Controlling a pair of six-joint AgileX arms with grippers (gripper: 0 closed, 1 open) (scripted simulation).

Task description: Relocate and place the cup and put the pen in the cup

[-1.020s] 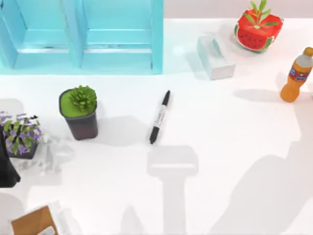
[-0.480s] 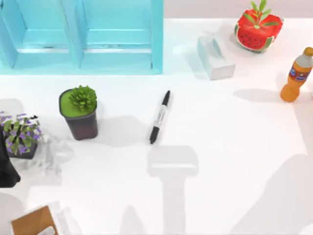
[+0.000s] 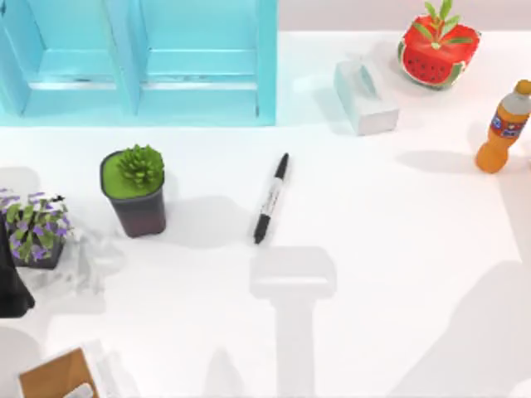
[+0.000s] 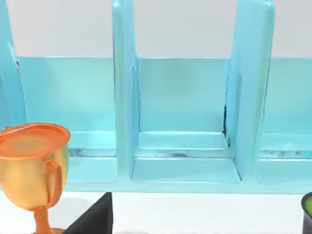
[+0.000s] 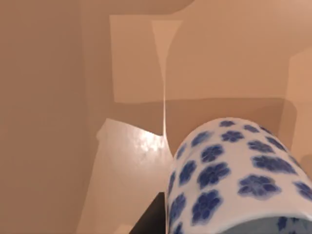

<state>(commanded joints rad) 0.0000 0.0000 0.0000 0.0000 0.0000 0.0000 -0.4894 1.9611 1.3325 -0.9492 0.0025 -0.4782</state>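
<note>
Right-side shadow shrunk — cup (image 5: 234, 180) (contents hidden) at right wrist, gripper state unclear.

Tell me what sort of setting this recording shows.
Probably a rendered desk or office tabletop: a white table with a turquoise file rack, a black marker pen, potted plants and a tissue box.

The cup (image 5: 234, 180) runs off the frame's edge.
</note>
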